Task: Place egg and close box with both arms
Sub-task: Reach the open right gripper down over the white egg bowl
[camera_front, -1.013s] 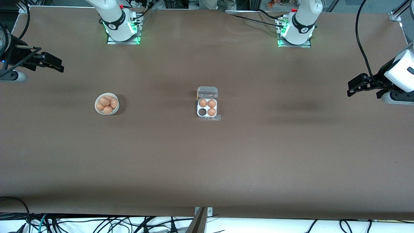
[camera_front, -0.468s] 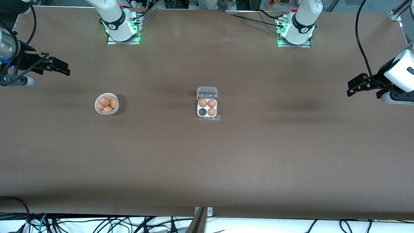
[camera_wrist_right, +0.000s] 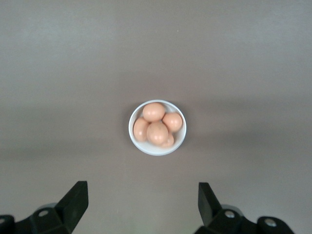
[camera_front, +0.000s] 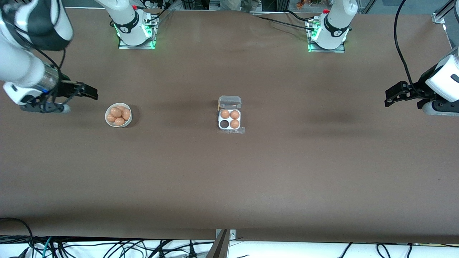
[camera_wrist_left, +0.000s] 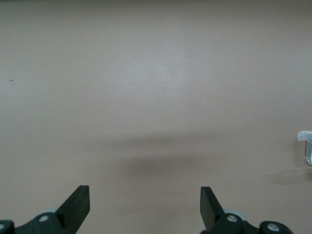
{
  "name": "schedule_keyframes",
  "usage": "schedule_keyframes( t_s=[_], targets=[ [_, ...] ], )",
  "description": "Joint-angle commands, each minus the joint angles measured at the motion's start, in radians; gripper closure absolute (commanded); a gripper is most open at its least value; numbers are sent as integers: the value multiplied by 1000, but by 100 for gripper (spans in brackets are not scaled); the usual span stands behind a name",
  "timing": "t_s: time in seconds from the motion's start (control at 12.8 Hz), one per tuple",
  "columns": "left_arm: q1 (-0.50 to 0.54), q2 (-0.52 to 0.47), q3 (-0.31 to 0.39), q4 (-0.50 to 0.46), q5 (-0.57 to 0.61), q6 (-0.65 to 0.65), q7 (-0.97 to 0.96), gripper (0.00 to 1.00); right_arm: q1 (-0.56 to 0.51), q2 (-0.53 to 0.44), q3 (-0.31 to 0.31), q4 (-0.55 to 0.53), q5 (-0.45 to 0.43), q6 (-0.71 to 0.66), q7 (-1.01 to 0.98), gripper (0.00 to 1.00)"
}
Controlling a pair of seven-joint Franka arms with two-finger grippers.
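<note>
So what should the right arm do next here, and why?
Probably bring the right claw on over the bowl and lower it onto one egg. The box lies open with three eggs and one empty cell, and the right claw is open and empty, up in the air beside the bowl toward the right arm's end. The left claw waits, open.

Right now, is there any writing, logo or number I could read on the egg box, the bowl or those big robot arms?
No text can be read anywhere.
Egg box: clear lid and pale tray, no label visible.
White bowl of eggs: plain.
Right arm's base and left arm's base: each has a small round mark on its black band, too small to read.
Right gripper and left gripper: plain black, no markings showing.
</note>
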Motion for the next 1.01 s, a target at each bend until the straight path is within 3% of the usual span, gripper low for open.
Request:
schedule_keyframes(
  t_s=[0.0,0.39,0.94],
  targets=[
    [2,3,-2,19,-9,-5,2,0,5,-16,-6,-159,11,188,-5,0],
    [0,5,-2,19,-9,-5,2,0,5,96,-6,-273,9,438,-8,0],
    [2,5,-1,19,-5,-4,2,0,5,183,-6,-344,8,604,-34,0]
  ],
)
